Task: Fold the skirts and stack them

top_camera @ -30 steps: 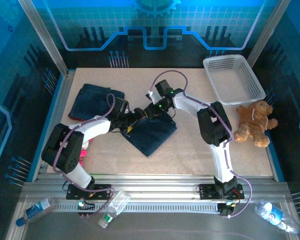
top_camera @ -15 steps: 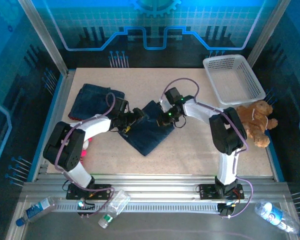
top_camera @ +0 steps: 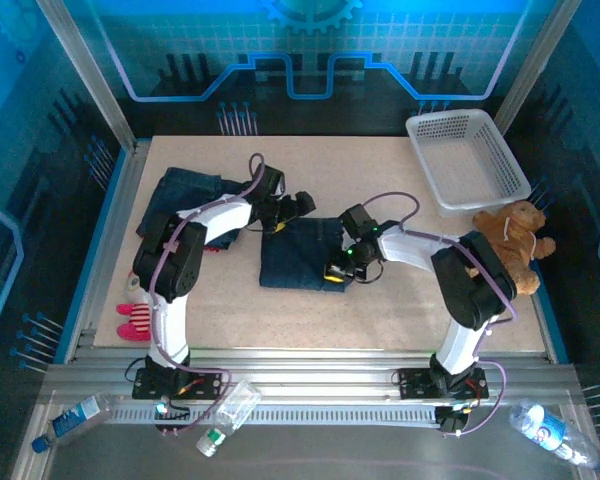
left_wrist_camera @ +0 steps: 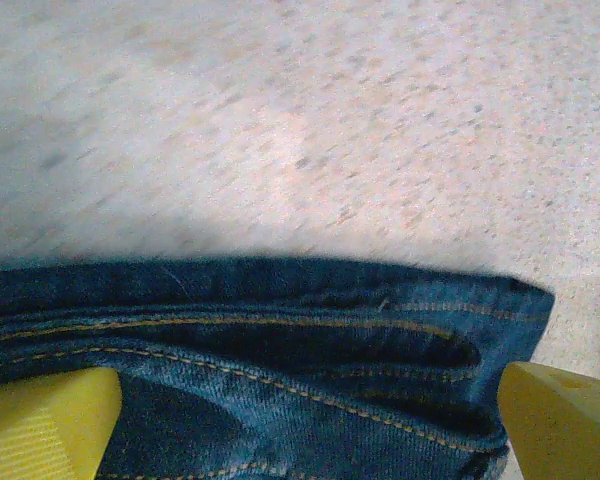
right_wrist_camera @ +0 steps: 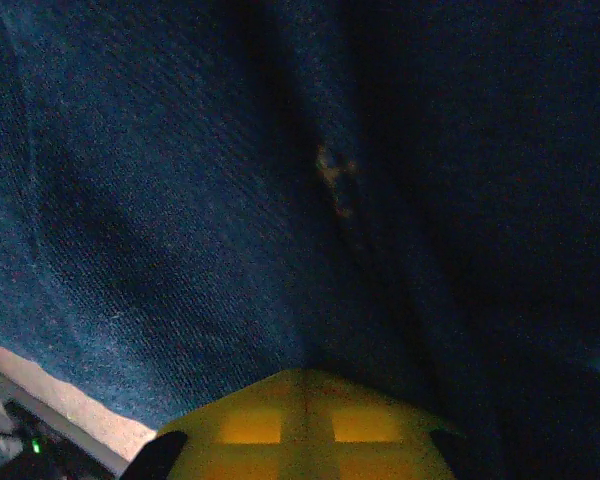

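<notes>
A folded dark blue denim skirt (top_camera: 298, 256) lies at the table's middle. A second denim skirt (top_camera: 185, 192) lies folded at the back left. My left gripper (top_camera: 292, 208) hovers at the middle skirt's far left corner, open. In the left wrist view its yellow fingertips (left_wrist_camera: 42, 425) stand wide on either side of the stitched waistband (left_wrist_camera: 280, 345), gripper (left_wrist_camera: 300, 430) apart from the cloth. My right gripper (top_camera: 340, 270) is at the skirt's near right edge. In the right wrist view the gripper (right_wrist_camera: 310, 390) has its yellow pads pressed together, with denim (right_wrist_camera: 180, 220) creasing from the tip.
A white basket (top_camera: 468, 160) stands at the back right with a brown teddy bear (top_camera: 508, 245) just in front of it. A pink-and-white plush doll (top_camera: 138, 318) lies at the near left edge. Plastic bottles (top_camera: 225, 412) lie on the front rail.
The right gripper closed and moved toward the near right. The middle skirt turned from a diamond to a square lie. The left gripper swung to its far left corner, still open.
</notes>
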You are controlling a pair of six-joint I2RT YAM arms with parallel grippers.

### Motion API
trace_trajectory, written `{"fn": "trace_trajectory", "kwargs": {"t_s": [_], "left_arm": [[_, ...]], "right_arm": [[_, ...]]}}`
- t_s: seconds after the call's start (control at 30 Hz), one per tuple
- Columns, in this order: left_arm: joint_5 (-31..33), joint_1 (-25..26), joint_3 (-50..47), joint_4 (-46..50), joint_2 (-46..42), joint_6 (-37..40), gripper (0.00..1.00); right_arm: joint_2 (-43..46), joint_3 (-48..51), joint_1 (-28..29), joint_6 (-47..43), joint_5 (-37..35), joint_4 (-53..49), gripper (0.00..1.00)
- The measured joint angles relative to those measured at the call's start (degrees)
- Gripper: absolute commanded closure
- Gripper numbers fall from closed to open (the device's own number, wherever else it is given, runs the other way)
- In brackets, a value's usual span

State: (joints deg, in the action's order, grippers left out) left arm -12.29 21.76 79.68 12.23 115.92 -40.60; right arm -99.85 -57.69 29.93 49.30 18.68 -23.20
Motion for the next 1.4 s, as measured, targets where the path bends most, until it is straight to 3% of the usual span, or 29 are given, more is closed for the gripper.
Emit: {"fn": "trace_trajectory", "kwargs": {"t_s": [0.23, 0.5, 0.7, 0.97, 1.1, 1.2, 1.4], "left_arm": [[0.57, -0.33, -1.01, 6.38, -6.21, 1.42, 0.01], [-2.86, -0.55, -14.60, 0.66, -22.05, -8.00, 0.01], [-5.31, -0.55, -18.53, -4.20, -17.35, -13.53, 0.01], [-9.14, -2.71, -19.17, -11.56, -10.29, -18.51, 0.01], [-10.62, -3.19, -19.17, -14.91, -9.11, -19.50, 0.01], [-11.23, -3.23, -19.12, -15.13, -9.14, -19.39, 0.01], [-11.34, -3.04, -15.85, -8.61, -10.60, -16.46, 0.01]], "right_arm": [[4.59, -3.91, -3.80, -1.01, -4.61, -1.27, 0.95], [-3.58, -13.92, -4.87, -5.44, 1.14, 0.90, 0.99], [-11.78, -19.71, -4.87, -5.70, 5.44, 3.02, 0.99], [-19.15, -22.60, -6.64, -6.73, -1.42, 3.89, 0.99], [-19.39, -23.63, -7.58, -8.90, -1.99, 5.03, 0.93], [-17.46, -22.05, -8.22, -10.80, -2.21, 4.81, 0.81], [-2.45, -10.78, -10.36, -13.66, -2.73, 0.61, 0.53]]}}
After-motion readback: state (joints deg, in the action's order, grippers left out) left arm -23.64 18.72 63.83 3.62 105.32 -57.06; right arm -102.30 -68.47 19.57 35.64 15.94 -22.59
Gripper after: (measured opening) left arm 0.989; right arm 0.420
